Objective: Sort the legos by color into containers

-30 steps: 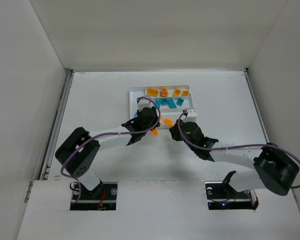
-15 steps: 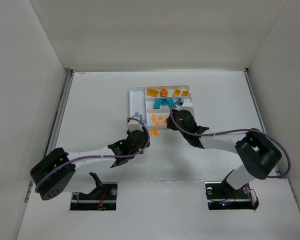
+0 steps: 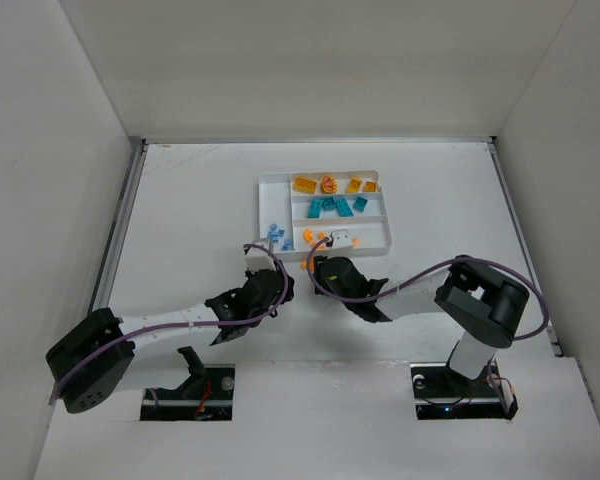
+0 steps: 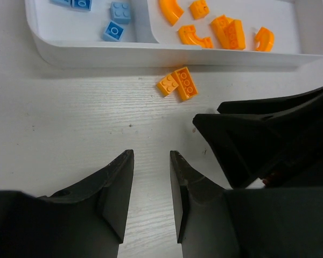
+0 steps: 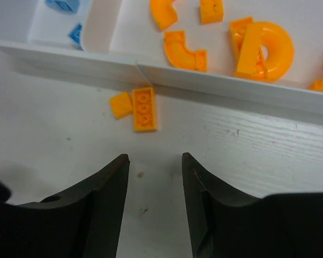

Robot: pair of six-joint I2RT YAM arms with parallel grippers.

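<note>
**Tray**, white plastic (image 3: 261, 215), four sections.
- Far long section: yellow-orange bricks (image 3: 305, 184), plus one piece with a red mark (image 3: 328, 184).
- Middle long section: teal bricks (image 3: 330, 206).
- Near long section: bright orange bricks and curved bits (image 4: 226, 32).
- Narrow side section: light blue bricks (image 4: 116, 21).

**Loose on the table** (image 4: 70, 123): two orange bricks (image 4: 177, 84), touching each other, just outside the tray's near wall.

**Left gripper** (image 4: 151, 161): jaws parted, nothing between them, low over the table near the loose pair.

**Right gripper** (image 5: 153, 161): jaws parted, empty, aimed at the same pair. Its black body fills the right of the left wrist view.
</note>
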